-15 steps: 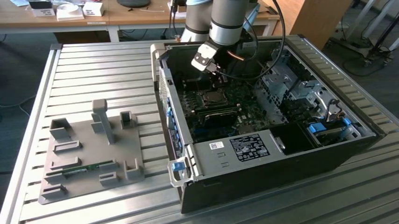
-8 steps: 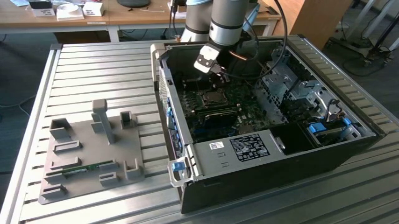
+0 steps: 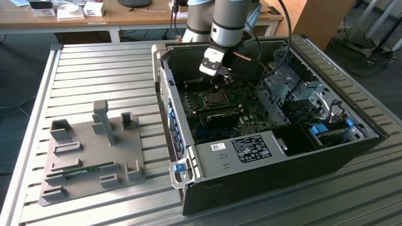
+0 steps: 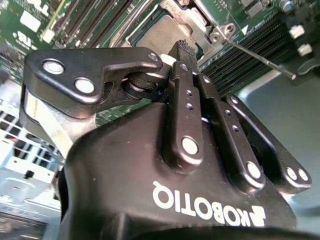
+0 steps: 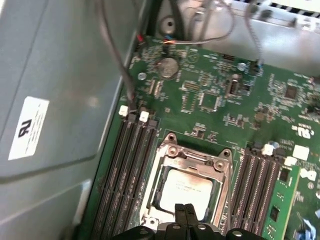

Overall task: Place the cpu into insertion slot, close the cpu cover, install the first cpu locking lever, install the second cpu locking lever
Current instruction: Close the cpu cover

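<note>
An arm's gripper (image 5: 184, 209), its two fingers (image 5: 179, 215) pressed together and holding nothing, hovers low inside an open computer case (image 3: 264, 179), directly over the near edge of the processor socket (image 5: 151, 192). The silver chip (image 5: 186, 186) lies flat in that socket just beyond the fingertips, so the first step looks done. The shiny metal cover (image 5: 197, 157) appears to be folded down around the chip, its window framing the metal top, which suggests the second step is done as well. In the second wrist view a thin wire lever (image 4: 260, 59) juts out free to one side of the gripper, so at least one lock seems not yet fastened. Whether the other is latched cannot be told. Green circuit board (image 5: 210, 95) and rows of black memory slots (image 5: 127, 160) flank the socket.
</note>
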